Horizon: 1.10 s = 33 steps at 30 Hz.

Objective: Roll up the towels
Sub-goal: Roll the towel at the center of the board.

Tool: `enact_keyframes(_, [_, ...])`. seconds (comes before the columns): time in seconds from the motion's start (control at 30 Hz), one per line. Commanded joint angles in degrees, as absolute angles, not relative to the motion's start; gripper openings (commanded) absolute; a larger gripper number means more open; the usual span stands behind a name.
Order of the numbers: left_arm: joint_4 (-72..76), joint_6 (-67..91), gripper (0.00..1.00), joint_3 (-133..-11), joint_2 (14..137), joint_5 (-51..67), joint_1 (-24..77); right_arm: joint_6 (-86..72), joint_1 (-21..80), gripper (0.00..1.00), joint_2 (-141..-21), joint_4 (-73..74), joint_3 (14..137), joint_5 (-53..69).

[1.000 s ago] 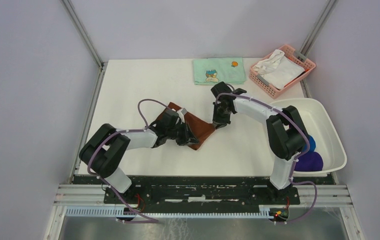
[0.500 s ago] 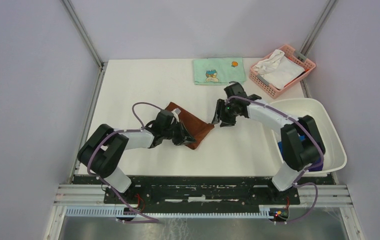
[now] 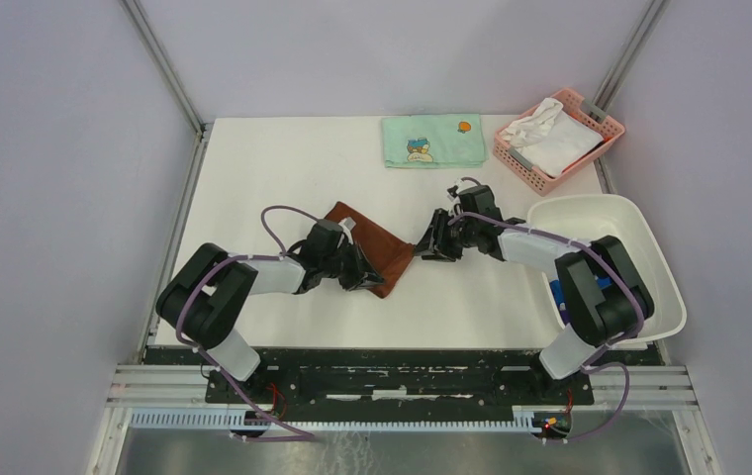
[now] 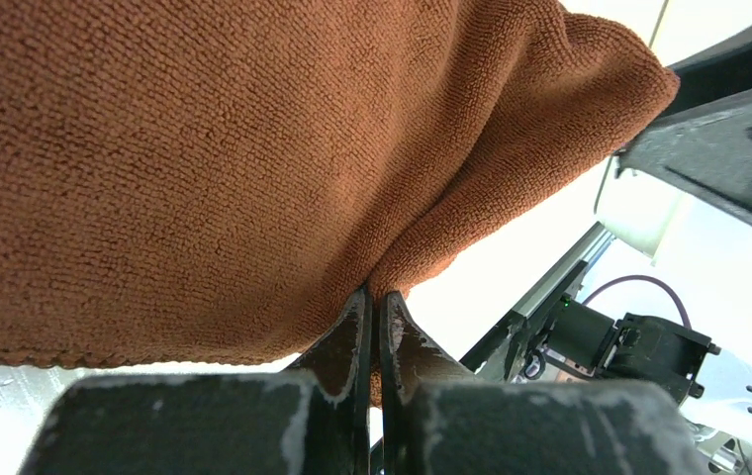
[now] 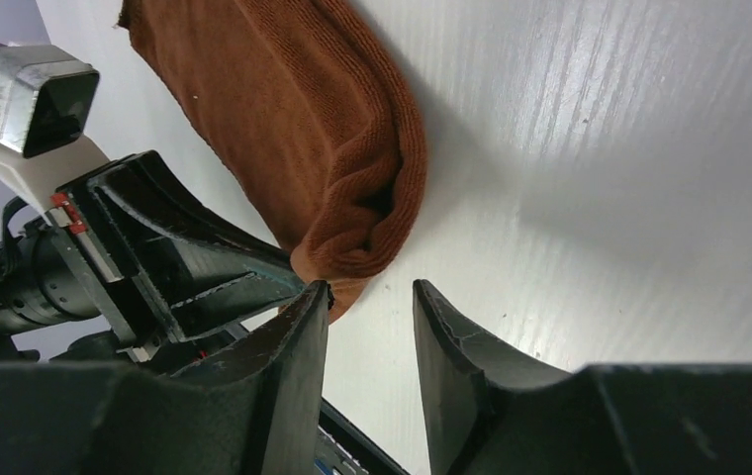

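Now on the brown towel: near edge pinched, right corner not yet taken

So the step in hand looks like the start of the roll on the rust-brown terry towel, which lies folded on the white table about mid-way between the two arms; the left gripper has its jaws pressed together on a fold of the towel's near edge, the cloth bunching where they bite; the right gripper sits just beside the towel's right-hand corner with its jaws parted to a middling gap and nothing between them, one finger close against the doubled corner, though I cannot tell whether it touches

Next, as I judge it, the right gripper must ease left onto that thick corner and close on it level with the left gripper's hold, so both ends of the edge can be turned over together; a hold on only one layer would likely let the fold slip apart

Much is hidden: the left wrist view is about half filled by brown cloth, so the table under it and the towel's full outline are lost; in the top view the right arm covers the lower left part of the white plastic tub at the right, where only a sliver of royal blue towel shows and no purple one can be made out; how many layers the brown towel has is not clear
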<state>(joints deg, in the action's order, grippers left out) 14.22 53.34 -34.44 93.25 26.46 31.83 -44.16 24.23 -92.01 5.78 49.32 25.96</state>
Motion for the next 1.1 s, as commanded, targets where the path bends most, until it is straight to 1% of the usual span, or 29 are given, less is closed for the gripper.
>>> enact_keyframes(0.0, [12.6,53.5,0.03,-36.2,93.5,24.6,31.5,-48.3,25.0,0.47,-94.9,-6.7,47.5,30.5])
enact_keyframes(0.07, [11.9,53.2,0.03,-36.4,93.3,24.2,31.5,-49.0,25.0,0.49,-96.2,-8.3,47.4,30.3])
enact_keyframes(0.27, [9.6,51.8,0.03,-37.2,93.0,23.1,31.5,-52.8,25.0,0.52,-100.0,-14.7,47.1,32.5])
enact_keyframes(0.5, [7.9,50.6,0.03,-38.2,93.0,22.2,31.5,-53.6,25.0,0.57,-100.5,-17.0,45.8,33.3])
enact_keyframes(0.73, [7.3,50.3,0.03,-38.6,93.2,22.1,31.5,-56.6,25.0,0.59,-102.5,-23.6,44.2,34.4])
enact_keyframes(1.07, [6.7,50.0,0.03,-38.6,92.9,21.7,31.6,-56.7,25.1,0.57,-105.7,-23.8,43.5,30.6])
